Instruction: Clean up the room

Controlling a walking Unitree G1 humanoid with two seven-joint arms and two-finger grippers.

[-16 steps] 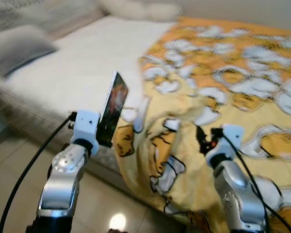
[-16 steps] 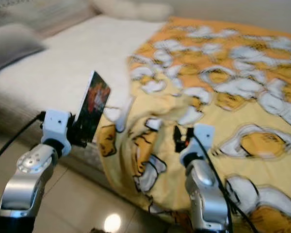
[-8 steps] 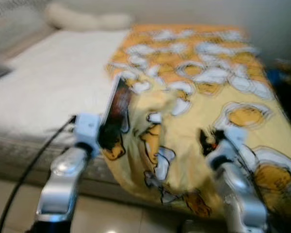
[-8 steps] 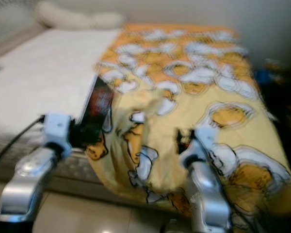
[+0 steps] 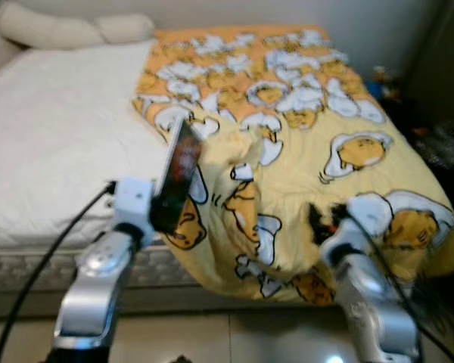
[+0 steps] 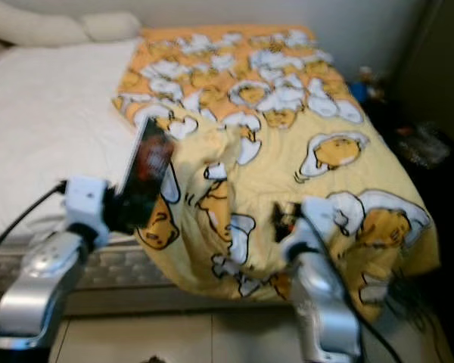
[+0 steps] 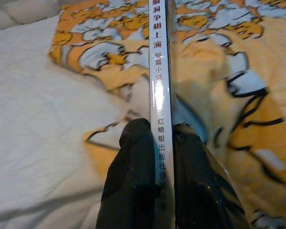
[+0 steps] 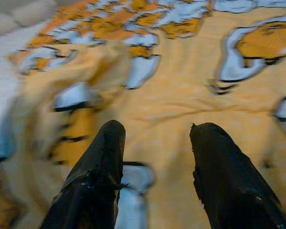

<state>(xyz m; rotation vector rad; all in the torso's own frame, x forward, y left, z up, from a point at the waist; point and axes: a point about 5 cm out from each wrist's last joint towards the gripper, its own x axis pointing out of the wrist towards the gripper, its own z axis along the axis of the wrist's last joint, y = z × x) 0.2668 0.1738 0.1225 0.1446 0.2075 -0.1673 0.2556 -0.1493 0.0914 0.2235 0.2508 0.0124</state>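
The left hand (image 7: pixel 155 143) is clamped on a thin book (image 5: pixel 178 170), spine pinched between both fingers, the book standing on edge left of centre in the left eye view with its long axis running up and away over the bed (image 5: pixel 53 144). The right hand (image 8: pixel 155 143), lower right, hangs spread and empty above the rumpled yellow blanket (image 5: pixel 303 151). Judgement: bare mattress lies to the left of the book; the bunched blanket fold alongside is the only obstruction.
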